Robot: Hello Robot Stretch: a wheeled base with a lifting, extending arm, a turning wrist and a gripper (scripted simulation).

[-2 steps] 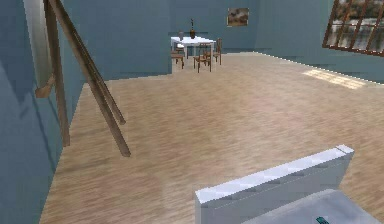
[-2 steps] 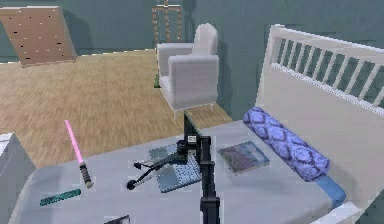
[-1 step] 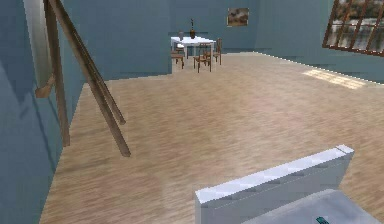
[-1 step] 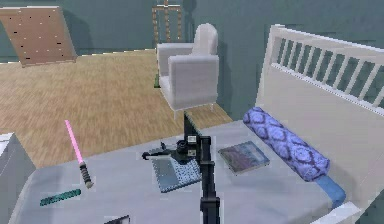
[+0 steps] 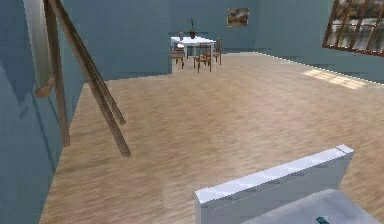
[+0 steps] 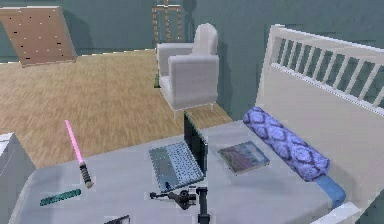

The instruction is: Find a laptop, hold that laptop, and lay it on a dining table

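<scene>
Bed (image 6: 120, 160): it is taking up the near half of the arm side view, with its white slatted headboard standing along the right, and it is carrying every small thing here.
Armchair (image 6: 190, 70): it is standing on the wood floor beyond the bed's far edge, well apart from the work.
Dining table (image 5: 192, 42): it is standing with its chairs at the far wall in the forward view, well apart from the bed across bare floor.
Pillow (image 6: 285, 145): blue and patterned, it is lying along the headboard, right of the laptop.
Laptop (image 6: 178, 162): it is lying on the bed near the middle, lid raised along its right side, with its long axis seeming to run from near to far.
Magazine (image 6: 243, 155): it is lying flat just right of the laptop.
Pincer (image 6: 162, 194): it is hovering at the laptop's near edge. The laptop is lying just beyond it, slightly left. I cannot tell how the pincer's fingers are standing, nor whether it is holding anything.
Pink stick (image 6: 76, 148): it is lying well left of the laptop.
Coming move: judging by this, it is calling for a short reach outward.
</scene>
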